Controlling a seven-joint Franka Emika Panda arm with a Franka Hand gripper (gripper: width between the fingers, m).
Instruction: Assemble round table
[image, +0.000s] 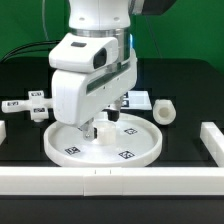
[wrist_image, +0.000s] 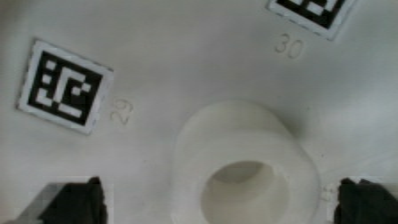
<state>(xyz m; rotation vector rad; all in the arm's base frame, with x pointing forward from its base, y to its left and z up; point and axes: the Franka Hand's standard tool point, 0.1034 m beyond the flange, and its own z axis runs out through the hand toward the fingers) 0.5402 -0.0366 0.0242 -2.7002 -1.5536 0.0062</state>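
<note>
The large rimmed round disc (image: 135, 146) lies flat on the black table, with tags on its face. My gripper (image: 100, 128) hangs straight down over the disc's middle. In the wrist view the disc's face (wrist_image: 160, 60) fills the frame, with a raised round socket (wrist_image: 240, 165) at its centre. My gripper (wrist_image: 219, 205) is open, its dark fingertips (wrist_image: 71, 200) standing wide on either side of the socket and holding nothing. The short cylindrical leg (image: 165, 110) lies on its side beyond the disc on the exterior view's right. A small tagged white part (image: 32, 103), probably the cross-shaped foot, lies at the exterior view's left.
White border blocks run along the front (image: 110, 181), the exterior view's right (image: 212, 141) and left (image: 3, 130). A flat white piece (image: 141, 99) shows behind the arm, mostly hidden.
</note>
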